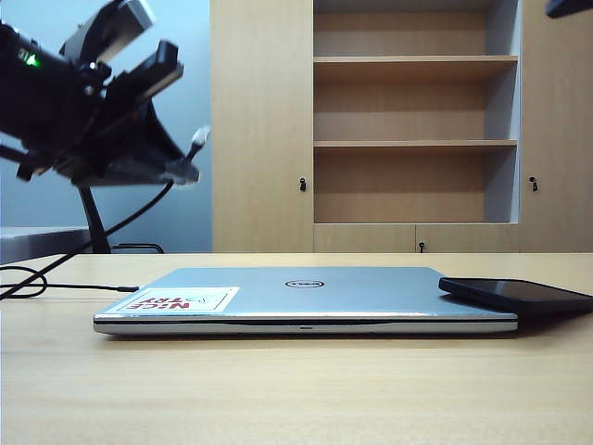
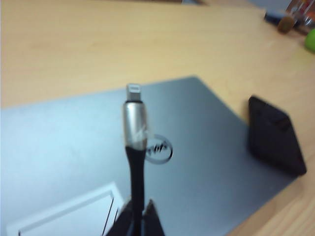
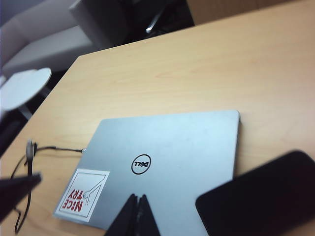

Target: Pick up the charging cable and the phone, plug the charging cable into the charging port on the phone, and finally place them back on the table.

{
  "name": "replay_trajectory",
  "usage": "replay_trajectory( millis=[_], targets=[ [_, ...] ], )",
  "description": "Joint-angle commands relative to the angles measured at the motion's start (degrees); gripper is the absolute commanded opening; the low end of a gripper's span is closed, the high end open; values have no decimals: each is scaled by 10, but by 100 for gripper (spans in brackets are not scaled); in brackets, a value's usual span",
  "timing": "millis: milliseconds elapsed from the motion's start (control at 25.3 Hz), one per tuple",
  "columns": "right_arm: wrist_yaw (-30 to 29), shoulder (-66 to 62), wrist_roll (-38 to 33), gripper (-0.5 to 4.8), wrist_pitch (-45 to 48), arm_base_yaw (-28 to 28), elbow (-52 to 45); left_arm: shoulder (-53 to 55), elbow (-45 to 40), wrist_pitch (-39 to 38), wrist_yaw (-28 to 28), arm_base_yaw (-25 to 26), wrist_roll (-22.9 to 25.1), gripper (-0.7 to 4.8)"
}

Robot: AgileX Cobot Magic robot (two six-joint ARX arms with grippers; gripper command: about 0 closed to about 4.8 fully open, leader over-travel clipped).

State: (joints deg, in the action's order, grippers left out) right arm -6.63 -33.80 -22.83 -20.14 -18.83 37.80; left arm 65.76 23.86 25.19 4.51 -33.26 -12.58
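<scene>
Exterior view: the left gripper [image 1: 176, 153] hangs at 10 o'clock, clamped on the charging cable [image 1: 120, 222]; the phone [image 1: 519, 295] rests at 3 o'clock against the laptop [image 1: 306, 297].

Left wrist view: the floppy cord's stiff plug [image 2: 134, 105] stands upright.

Right wrist view: the right gripper [image 3: 135, 216] is closed and empty; the slick, thin phone [image 3: 261, 196] probably wants gripping across its long edges.

- The closed silver laptop [image 1: 306, 298] carried a round "DELL" logo [image 3: 141, 164] at the centre of its lid.
- A white sticker [image 3: 82, 194] sat on the lid at about 8 o'clock from that logo in the right wrist view, reading "NICE TRY" in red letters, with a small drawing beside them.
- No other text could be read.
</scene>
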Motion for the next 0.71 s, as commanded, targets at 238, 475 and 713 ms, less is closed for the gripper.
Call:
replay_trajectory(
  millis=[238,475,713],
  targets=[
    [-95,-37,-28,-5,-26,97,3,-2,2,-49,2,-3,2,-8],
    [-114,-75,-28,-5,-23,120,0,-2,2,-50,7,-30,17,-8],
    [-121,-96,-29,-5,-17,121,-32,-2,2,-50,7,-57,52,-8]
  ],
)
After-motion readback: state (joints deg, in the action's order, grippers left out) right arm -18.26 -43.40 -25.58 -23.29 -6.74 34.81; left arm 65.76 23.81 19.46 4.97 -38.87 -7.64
